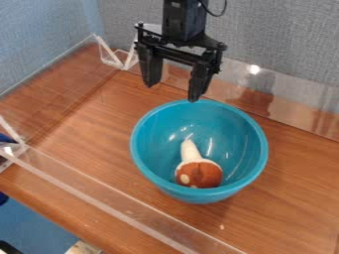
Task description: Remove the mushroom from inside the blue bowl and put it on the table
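Claw (175, 87) open; mushroom (197, 169) stem points away, up-frame.

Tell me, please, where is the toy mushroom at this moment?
In the camera view, the mushroom lies inside the blue bowl, toward the bottom edge of the picture, with its cap near the bowl's lower wall and its stem pointing up the image.

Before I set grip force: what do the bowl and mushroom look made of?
Bowl: likely hard plastic, glossy, from the bright sheen on its smooth teal-blue wall. Mushroom: unclear, maybe plastic or foam; orange-brown cap with pale spots, plain cream stem.
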{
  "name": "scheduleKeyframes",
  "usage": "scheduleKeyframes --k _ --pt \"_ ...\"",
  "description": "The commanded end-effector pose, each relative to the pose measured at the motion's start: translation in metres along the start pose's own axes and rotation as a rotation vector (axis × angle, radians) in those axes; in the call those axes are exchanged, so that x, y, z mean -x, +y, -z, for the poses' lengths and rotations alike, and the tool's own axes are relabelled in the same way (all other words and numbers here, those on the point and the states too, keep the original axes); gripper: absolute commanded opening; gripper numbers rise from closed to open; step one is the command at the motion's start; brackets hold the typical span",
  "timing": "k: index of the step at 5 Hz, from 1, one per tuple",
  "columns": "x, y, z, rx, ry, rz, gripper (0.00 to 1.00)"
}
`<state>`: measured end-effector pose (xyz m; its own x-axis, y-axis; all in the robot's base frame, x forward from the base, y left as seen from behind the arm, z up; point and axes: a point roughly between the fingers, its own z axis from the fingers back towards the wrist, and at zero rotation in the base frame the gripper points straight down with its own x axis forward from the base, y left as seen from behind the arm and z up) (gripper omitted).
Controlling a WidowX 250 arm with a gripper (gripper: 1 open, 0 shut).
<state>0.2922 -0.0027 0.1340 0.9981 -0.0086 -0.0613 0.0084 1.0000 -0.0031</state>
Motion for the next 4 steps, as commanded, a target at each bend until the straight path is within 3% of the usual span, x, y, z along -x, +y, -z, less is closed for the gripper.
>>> scheduleKeyframes --k 1,2,3,4 --pt "0.000 -0.007 0.002 -0.001 0.012 0.142 1.00" --pt "0.013 -0.036 0.023 0.002 0.039 0.286 1.00" --pt "0.030 -0.082 0.075 0.012 0.099 0.536 1.00" --pt "0.024 -0.098 0.105 0.010 0.112 0.593 0.00"
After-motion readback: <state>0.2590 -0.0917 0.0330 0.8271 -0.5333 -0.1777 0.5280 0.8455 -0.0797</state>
